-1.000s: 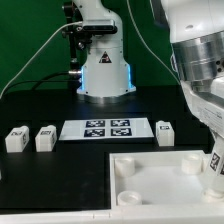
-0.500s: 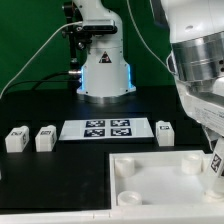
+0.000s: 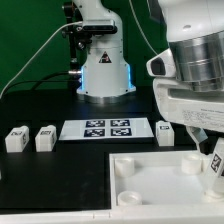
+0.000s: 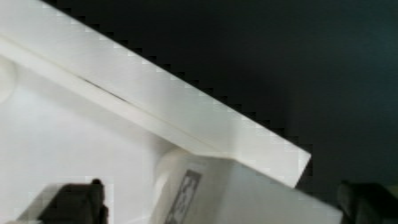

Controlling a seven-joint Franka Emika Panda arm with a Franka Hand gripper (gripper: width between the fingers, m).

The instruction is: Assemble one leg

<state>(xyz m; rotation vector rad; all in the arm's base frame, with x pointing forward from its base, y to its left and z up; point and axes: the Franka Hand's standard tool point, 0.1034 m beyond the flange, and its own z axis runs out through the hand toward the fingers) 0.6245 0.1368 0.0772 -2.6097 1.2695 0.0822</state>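
Your end effector (image 4: 210,200) is wide open with nothing in it, right above the leg (image 3: 213,163), which stands in the tray's (image 3: 150,180) corner hole.

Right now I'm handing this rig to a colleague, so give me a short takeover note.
Gripper: open, holding nothing, above the tray-like part.
One leg stands at that part's corner on the exterior view's right; whether it is fully seated cannot be told.
Three loose legs are on the table: two on the exterior view's left, one beside the marker board.
Left: check that leg's seating.
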